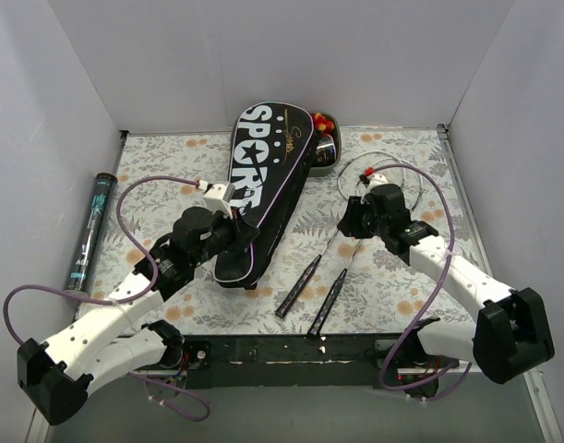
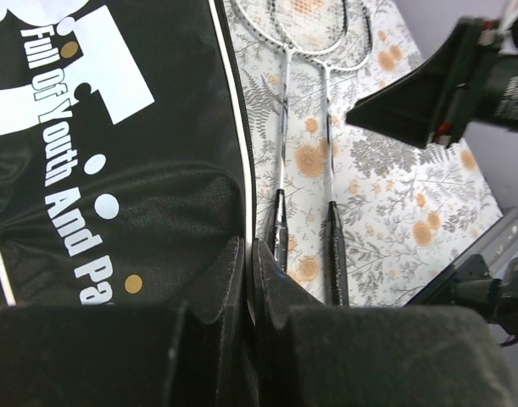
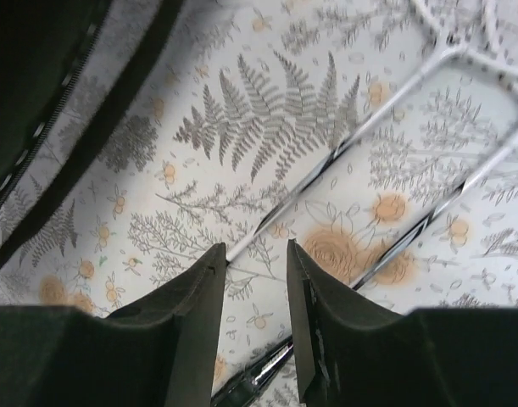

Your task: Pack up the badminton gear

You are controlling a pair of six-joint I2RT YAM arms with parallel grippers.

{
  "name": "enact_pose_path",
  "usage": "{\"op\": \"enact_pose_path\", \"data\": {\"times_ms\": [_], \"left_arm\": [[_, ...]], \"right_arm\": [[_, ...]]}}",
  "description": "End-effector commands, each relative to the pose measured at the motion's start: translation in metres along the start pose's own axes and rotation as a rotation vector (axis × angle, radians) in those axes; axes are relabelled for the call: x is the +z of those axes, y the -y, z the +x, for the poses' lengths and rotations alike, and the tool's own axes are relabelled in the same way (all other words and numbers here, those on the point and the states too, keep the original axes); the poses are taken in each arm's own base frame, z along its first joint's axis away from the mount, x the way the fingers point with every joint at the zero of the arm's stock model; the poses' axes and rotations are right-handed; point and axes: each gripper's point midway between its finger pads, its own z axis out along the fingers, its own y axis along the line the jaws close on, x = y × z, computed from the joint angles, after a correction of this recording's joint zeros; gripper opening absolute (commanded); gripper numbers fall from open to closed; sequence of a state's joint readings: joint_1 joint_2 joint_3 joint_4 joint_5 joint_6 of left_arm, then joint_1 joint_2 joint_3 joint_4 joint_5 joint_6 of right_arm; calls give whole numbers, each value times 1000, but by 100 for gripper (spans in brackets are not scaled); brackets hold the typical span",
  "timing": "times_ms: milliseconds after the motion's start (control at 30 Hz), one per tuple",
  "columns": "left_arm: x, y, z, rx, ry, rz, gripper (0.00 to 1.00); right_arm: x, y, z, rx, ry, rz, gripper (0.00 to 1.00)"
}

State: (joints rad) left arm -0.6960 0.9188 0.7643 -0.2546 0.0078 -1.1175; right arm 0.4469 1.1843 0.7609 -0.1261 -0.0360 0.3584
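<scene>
Black cover (image 1: 268, 175) edge pinched in left gripper (image 2: 250, 252), rackets (image 2: 283, 127) just beside.

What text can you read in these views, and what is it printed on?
"SPORT": large white letters on the black racket cover.
"Full Of Youth And Pa": smaller white print on the same cover; the rest is cut off behind the left gripper.
Gold script beside "SPORT": too small to read.
Lettering on the black tube: too blurred to read.
</scene>
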Motion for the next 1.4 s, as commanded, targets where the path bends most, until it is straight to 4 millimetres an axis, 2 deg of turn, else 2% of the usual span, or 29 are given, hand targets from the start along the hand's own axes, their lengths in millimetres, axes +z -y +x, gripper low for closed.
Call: {"op": "enact_pose_path", "data": {"times_ms": [0,33,100,167,200,233,300,533,800,933,1067,1167,1200,1267,1300,1367], "left_arm": [[-11,5,2,-50,39,36,0],[-12,-1,0,-49,60,9,0],[-11,-8,7,-48,57,-12,0],[-10,-9,9,-43,58,-10,0],[-9,-9,10,-43,55,-8,0],[-7,-9,13,-44,49,-3,0],[-7,-6,13,-48,53,10,0],[-7,-6,21,-41,48,30,0],[-11,0,40,-46,6,99,0],[-12,2,42,-55,8,109,0],[-11,2,41,-46,9,108,0],[-11,2,41,-45,4,110,0],[-11,2,42,-44,4,107,0],[-11,2,41,-44,7,108,0],[-11,2,41,-43,6,110,0],[-11,1,43,-42,1,103,0]], "right_arm": [[6,5,21,110,-104,46,43],[8,4,16,135,-104,60,41],[16,9,22,161,-146,102,40],[22,13,21,201,-151,138,40],[29,20,28,216,-174,175,40],[32,20,23,239,-172,193,39],[39,31,36,262,-218,257,40],[60,40,38,323,-211,323,43],[84,44,32,361,-216,368,44],[92,48,32,358,-233,399,44],[100,56,42,352,-272,439,43],[103,58,50,351,-288,447,31],[104,60,51,352,-292,453,23],[104,62,57,348,-305,460,15],[104,63,59,345,-309,465,5],[102,64,58,341,-300,465,1]]}}
